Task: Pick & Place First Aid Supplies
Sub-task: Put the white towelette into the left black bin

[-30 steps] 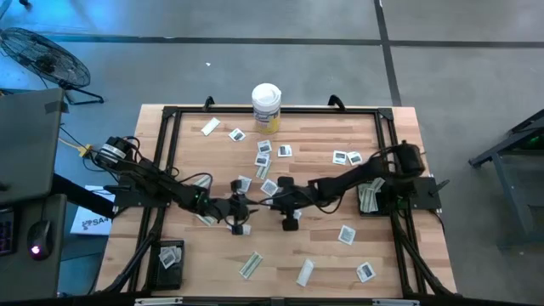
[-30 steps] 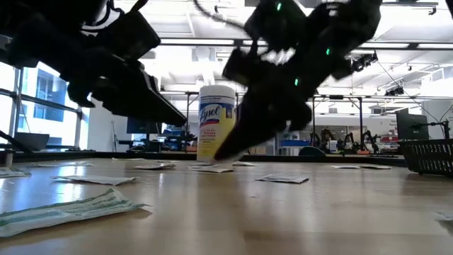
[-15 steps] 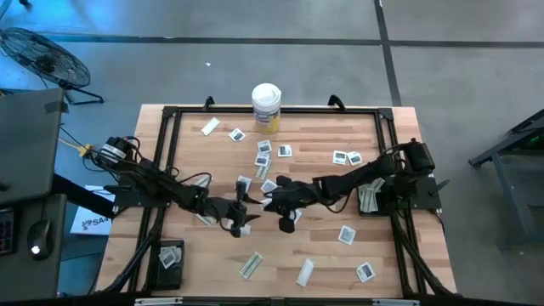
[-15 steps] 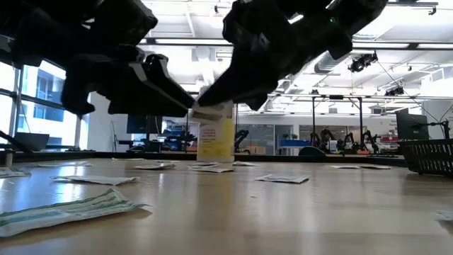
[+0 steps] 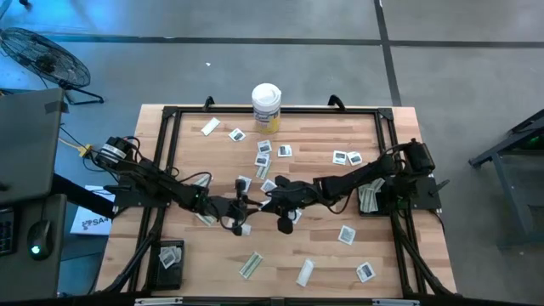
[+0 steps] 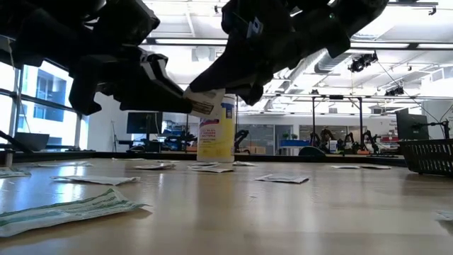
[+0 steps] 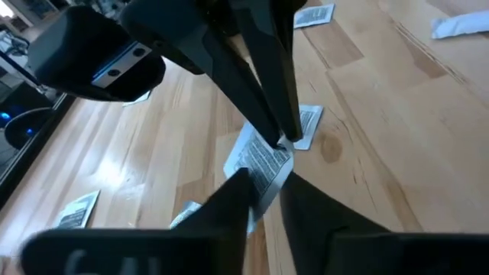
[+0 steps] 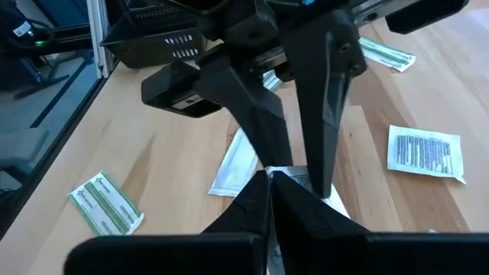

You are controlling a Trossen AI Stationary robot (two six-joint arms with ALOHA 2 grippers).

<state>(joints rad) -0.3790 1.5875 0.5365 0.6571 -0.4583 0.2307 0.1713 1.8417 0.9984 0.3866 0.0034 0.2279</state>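
A small white printed packet (image 7: 260, 162) hangs in the air over the table's middle, and it also shows in the low view (image 6: 204, 106). My right gripper (image 5: 270, 202) reaches in from the right and is shut on it. My left gripper (image 5: 240, 208) faces it from the left and is open, its two fingers (image 7: 238, 195) standing either side of the packet's nearer end. More first aid supplies lie flat on the wood: square sachets (image 5: 345, 234) and a pale-green wrapper (image 5: 250, 265). My right gripper pinches the packet's far edge (image 7: 287, 142) between its shut fingertips, coming in about level from the table's right. The packet is lifted clear of the table. My left gripper: I cannot tell whether its fingers touch the packet's sides.
A tall white canister (image 5: 266, 106) with a yellow label stands at the far edge. Black trays holding packets sit near left (image 5: 170, 255) and at the right (image 5: 370, 197). A black frame rail (image 5: 166, 153) runs round the table. A white wrapper (image 8: 237, 164) lies under the grippers.
My right gripper, whose fingertips were down at the table a second ago, has risen and moved toward the table's left, carrying the packet up to my left gripper. My left gripper has tipped its fingers up toward it. The packet is now lifted clear between the two.
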